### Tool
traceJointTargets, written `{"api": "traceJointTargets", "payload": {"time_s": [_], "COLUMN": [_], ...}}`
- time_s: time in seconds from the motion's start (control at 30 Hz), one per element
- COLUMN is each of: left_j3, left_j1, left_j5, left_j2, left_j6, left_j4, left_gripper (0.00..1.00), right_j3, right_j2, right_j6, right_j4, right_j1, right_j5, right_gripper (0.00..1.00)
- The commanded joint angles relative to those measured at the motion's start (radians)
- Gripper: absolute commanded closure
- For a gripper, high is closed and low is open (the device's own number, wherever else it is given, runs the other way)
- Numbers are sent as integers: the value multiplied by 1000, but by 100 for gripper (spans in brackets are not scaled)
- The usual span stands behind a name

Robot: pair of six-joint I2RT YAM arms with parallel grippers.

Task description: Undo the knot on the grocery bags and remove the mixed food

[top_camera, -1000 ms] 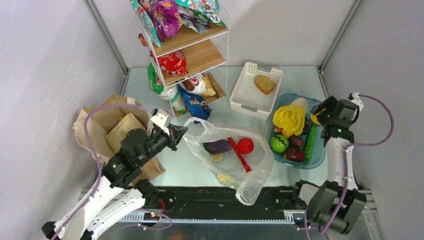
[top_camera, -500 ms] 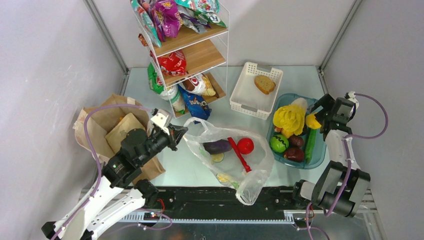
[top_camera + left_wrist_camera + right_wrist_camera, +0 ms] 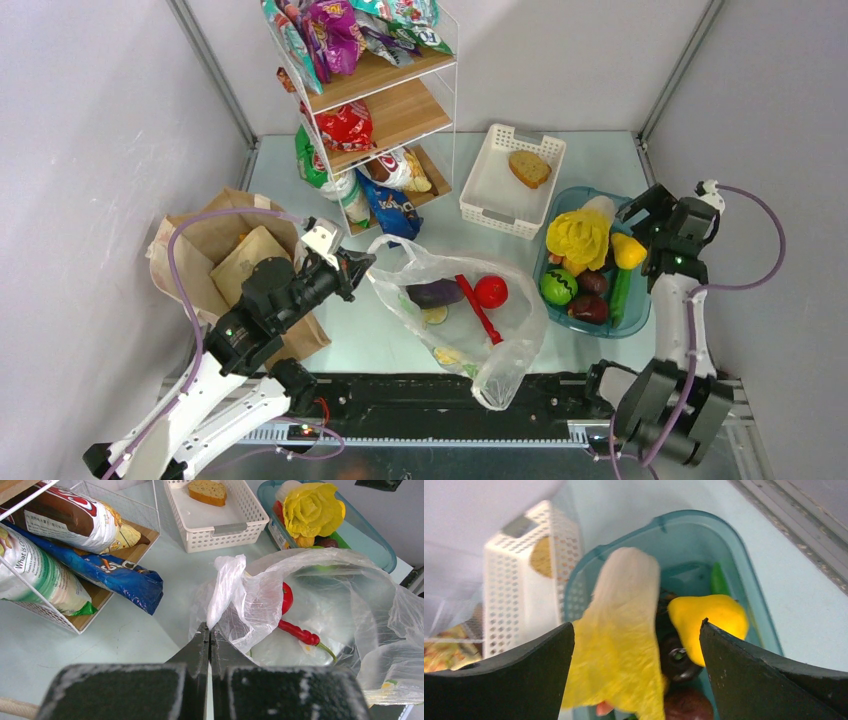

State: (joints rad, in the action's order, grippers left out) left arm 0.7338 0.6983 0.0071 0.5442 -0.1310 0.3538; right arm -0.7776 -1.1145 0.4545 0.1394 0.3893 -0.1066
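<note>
The clear plastic grocery bag (image 3: 500, 345) lies open in the middle of the table. Inside it are a purple eggplant (image 3: 435, 293), a red tomato (image 3: 490, 291) and a long red chili (image 3: 478, 308). My left gripper (image 3: 365, 262) is shut on the bag's left handle (image 3: 225, 587), jaws pressed together at the tip (image 3: 209, 630). The chili (image 3: 300, 632) shows through the plastic. The brown paper bag (image 3: 200, 240) lies under my left arm. My right gripper (image 3: 640, 222) hangs open over the blue tub (image 3: 600, 332). A yellow fruit (image 3: 709, 622) lies loose in the tub below the right gripper (image 3: 636, 624).
A wire shelf rack (image 3: 400, 110) with snack packets stands at the back. A white basket (image 3: 495, 190) holding a bread slice (image 3: 529, 168) sits beside the tub. The tub also holds a yellow leafy vegetable (image 3: 578, 238), a green fruit (image 3: 558, 286) and dark fruits.
My right gripper opened wide and let go of the yellow fruit, which now lies in the tub; the gripper drew slightly back. The left arm and bag have not moved.
</note>
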Motion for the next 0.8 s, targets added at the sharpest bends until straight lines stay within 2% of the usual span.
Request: {"api": "traceJointTargets", "payload": {"time_s": [0.0, 0.17, 0.2, 0.3, 0.4, 0.43, 0.5, 0.77], "left_j3": [5, 5, 5, 3, 3, 3, 3, 2], "left_j1": [2, 3, 2, 2, 2, 2, 2, 2], "left_j5": [-1, -1, -2, -3, -4, -4, -4, -4], "left_j2": [-5, -2, -1, 0, 0, 0, 0, -16], "left_j6": [8, 8, 8, 9, 12, 14, 15, 18], "left_j4": [-22, -23, -23, -21, -21, -21, -21, -22], "left_gripper": [100, 100, 100, 100, 100, 100, 100, 100], "right_j3": [9, 12, 11, -1, -9, -10, -17, -41], "right_j2": [173, 349, 374, 402, 400, 391, 368, 253], "right_j6": [-8, -18, -27, -43, -55, -67, -77, -29], "right_j4": [40, 100, 102, 129, 158, 166, 182, 151], "right_j1": [-61, -233, -305, -473, -714, -768, -957, -1347], "right_j5": [-105, -201, -238, -278, -193, -129, -39, 85], "right_gripper": [4, 10, 17, 25, 33, 35, 38, 42]}}
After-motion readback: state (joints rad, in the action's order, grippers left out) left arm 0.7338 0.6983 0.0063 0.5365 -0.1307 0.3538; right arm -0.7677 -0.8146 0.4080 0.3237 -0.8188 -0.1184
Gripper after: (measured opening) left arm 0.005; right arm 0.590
